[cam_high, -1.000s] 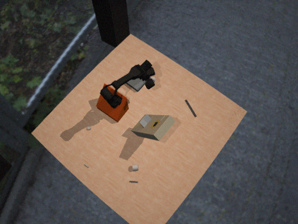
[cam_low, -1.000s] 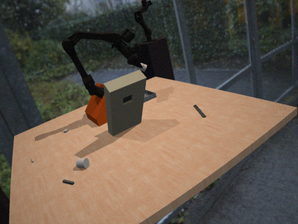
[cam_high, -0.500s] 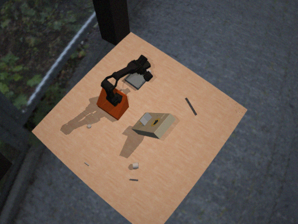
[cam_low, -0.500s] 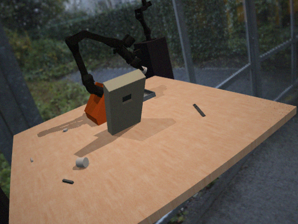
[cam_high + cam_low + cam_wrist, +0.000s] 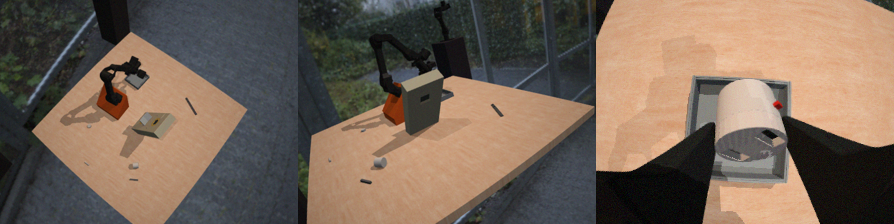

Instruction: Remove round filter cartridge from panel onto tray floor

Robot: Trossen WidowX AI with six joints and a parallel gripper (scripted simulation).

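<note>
My gripper [image 5: 749, 125] is clamped about half open on the round filter cartridge [image 5: 750, 121], which hangs directly above the grey tray [image 5: 696, 106], its axis pointing roughly down at the floor.

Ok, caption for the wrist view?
Hand grips the round cartridge above the grey tray.

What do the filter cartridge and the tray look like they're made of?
Filter cartridge: looks like matte cream plastic; smooth, no shine, hard to confirm. Tray: grey, flat finish, crisp raised rim; painted metal or plastic, can't tell which. The end effector grips the cartridge above it.
</note>
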